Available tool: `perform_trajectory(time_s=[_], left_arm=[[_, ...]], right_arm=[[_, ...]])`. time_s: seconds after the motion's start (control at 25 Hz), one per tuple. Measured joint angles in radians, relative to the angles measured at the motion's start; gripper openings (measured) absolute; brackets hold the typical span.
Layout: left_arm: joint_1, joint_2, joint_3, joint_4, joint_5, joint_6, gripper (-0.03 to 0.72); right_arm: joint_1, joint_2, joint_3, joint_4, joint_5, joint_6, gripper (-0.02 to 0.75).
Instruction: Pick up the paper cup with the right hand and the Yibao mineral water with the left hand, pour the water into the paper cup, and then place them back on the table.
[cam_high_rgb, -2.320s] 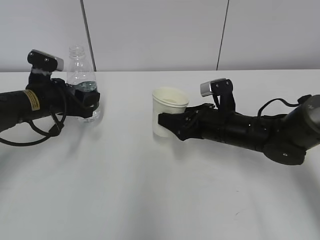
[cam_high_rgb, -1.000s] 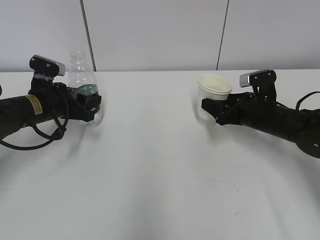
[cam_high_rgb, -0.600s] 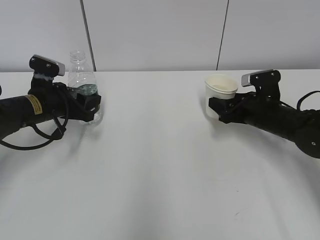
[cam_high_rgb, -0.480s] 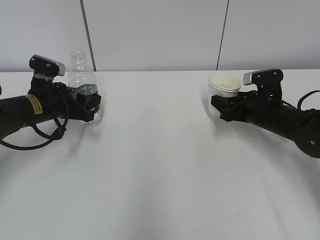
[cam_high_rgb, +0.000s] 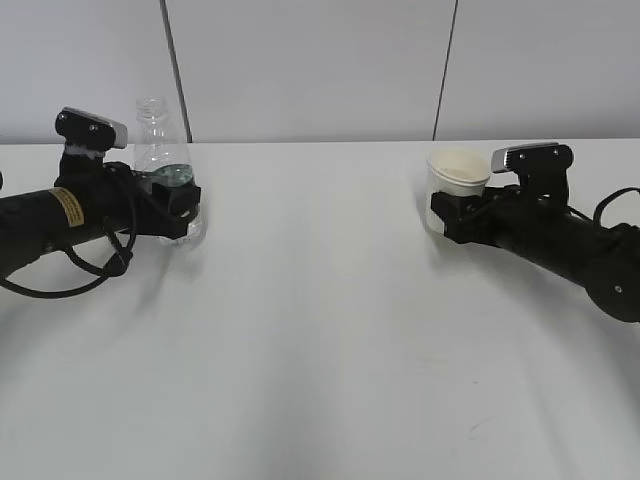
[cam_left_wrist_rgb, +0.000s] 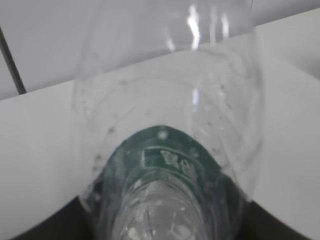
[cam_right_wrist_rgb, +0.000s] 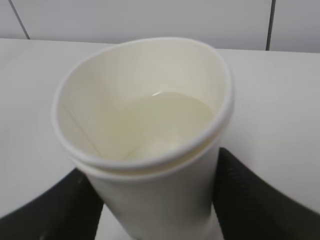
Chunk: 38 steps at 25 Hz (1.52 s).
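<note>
The right wrist view alone shows water (cam_right_wrist_rgb: 167, 117) pooled inside the paper cup (cam_high_rgb: 456, 182), which the right hand (cam_high_rgb: 462, 215) jaws grasp at 3 o'clock. The left hand (cam_high_rgb: 178, 208) jaws clench the bottle (cam_high_rgb: 162, 160) at 9 o'clock, on the white table (cam_high_rgb: 320, 350) before a grey panelled wall (cam_high_rgb: 310, 70).

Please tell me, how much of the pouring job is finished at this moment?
Pouring looks done: the cup holds water and the bottle stands upright, still about half full. In hand: the right gripper holds the cup, the left gripper holds the bottle, both low at the table. Left: letting go of both.
</note>
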Motion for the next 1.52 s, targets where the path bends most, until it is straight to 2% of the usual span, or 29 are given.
perform_trajectory(time_s=[1.16,1.36,1.52], left_arm=[[0.0,0.0,0.0,-0.009,-0.003,0.008,0.337],[0.0,0.0,0.0,-0.009,-0.003,0.014,0.337],[0.0,0.0,0.0,-0.014,-0.003,0.019,0.337]], right_arm=[[0.0,0.095,-0.002,0.059,-0.114,-0.052,0.497],[0.0,0.095,-0.002,0.059,-0.114,-0.052,0.595],[0.0,0.096,0.006,0.059,-0.114,-0.052,0.622]])
